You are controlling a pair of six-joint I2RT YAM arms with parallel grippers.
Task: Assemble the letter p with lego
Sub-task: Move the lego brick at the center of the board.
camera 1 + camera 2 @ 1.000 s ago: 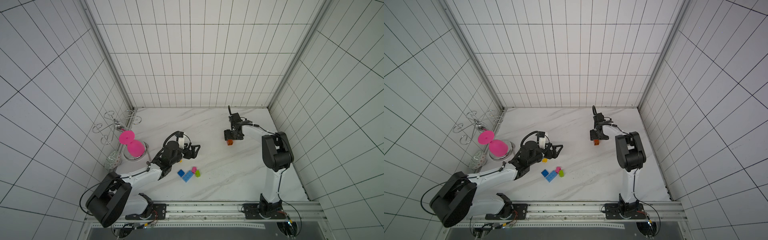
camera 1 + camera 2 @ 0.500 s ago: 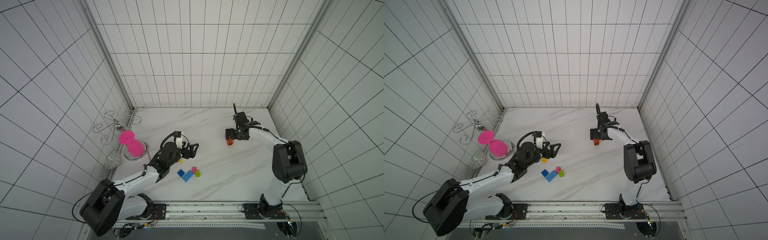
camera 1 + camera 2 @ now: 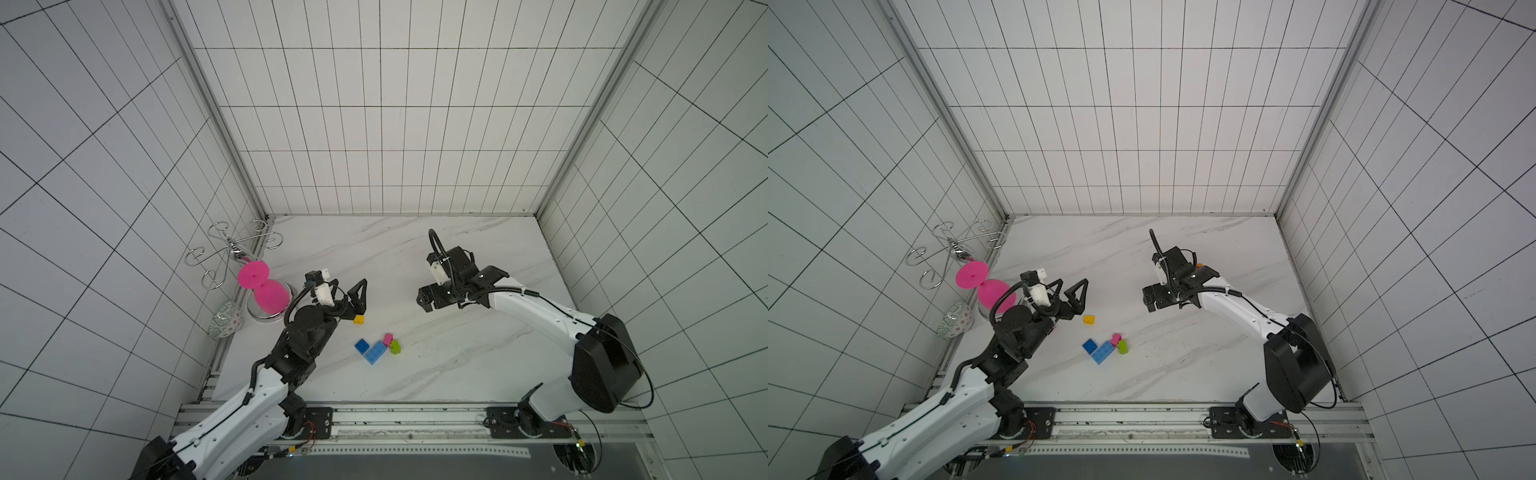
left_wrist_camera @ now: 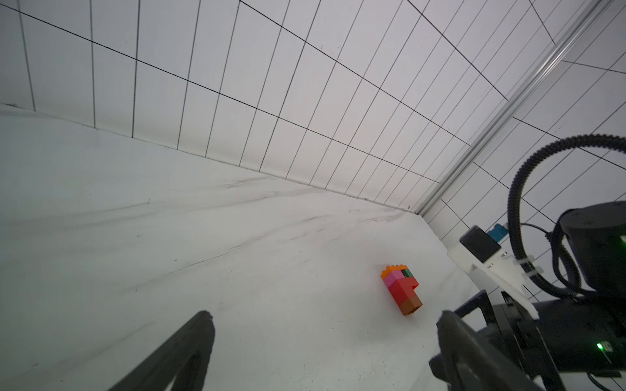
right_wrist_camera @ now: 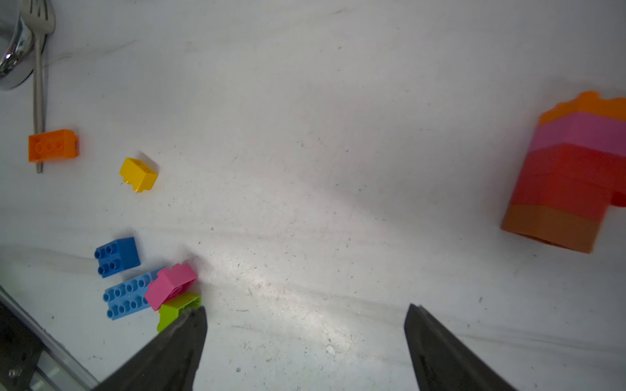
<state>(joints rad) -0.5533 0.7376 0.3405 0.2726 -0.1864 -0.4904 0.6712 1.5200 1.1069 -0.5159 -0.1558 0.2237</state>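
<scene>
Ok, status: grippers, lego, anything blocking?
Left gripper open, empty. Right gripper open, empty. Brick stack free on table; loose bricks untouched. Nothing blocking them.

Bare tabletop (image 5: 305,169) between bricks (image 5: 126,298) and stack (image 5: 569,179)

Setting: a robot test cell, lab type. White walls (image 3: 374,124) ruled with a black grid close three sides and meet at metal corner posts (image 3: 222,124). A marble-look table (image 3: 374,257) forms the floor. The left arm (image 3: 257,395) and right arm (image 3: 540,311), white and black with exposed cables, are bolted to a rail (image 3: 415,415) along the open front. Loose toy bricks (image 3: 376,352) lie on the table.
</scene>
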